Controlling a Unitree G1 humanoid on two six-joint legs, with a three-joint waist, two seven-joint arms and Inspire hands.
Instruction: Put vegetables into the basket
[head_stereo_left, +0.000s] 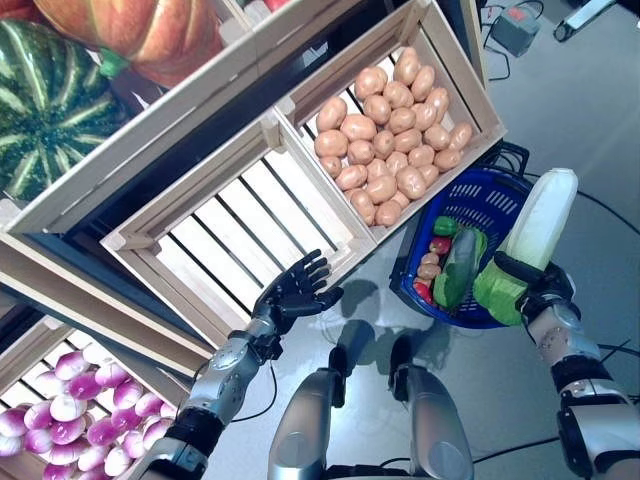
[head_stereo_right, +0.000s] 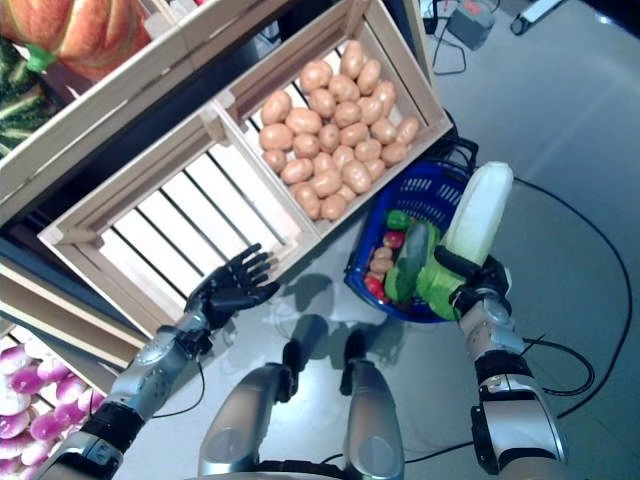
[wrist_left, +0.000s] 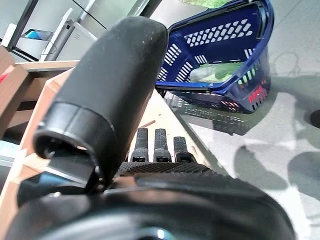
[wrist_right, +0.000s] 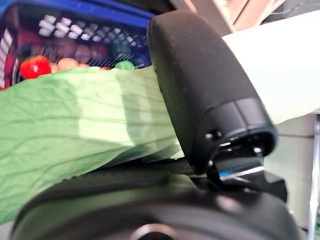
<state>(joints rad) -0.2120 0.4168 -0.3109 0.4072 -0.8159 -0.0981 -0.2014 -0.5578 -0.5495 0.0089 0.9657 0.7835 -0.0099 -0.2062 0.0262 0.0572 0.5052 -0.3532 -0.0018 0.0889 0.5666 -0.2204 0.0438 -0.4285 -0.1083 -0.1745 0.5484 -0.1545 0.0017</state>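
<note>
Right eye view: my right hand (head_stereo_right: 468, 283) clamped round napa cabbage (head_stereo_right: 478, 213) at leafy green end, held beside blue basket (head_stereo_right: 437, 194) rim. Long, likely top-heavy; leaves soft, grip on them, not on firm white stalk. Left hand (head_stereo_left: 295, 292) fingers spread, empty, before slatted crate (head_stereo_left: 235, 225)

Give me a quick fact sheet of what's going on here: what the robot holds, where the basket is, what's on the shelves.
Right hand: curled round a napa cabbage, beside the basket
Left hand: open, holds nothing, by the empty crate
Basket: blue, on the floor, already holds vegetables
Shelves: potatoes, purple-white turnips, striped and orange squashes
</note>
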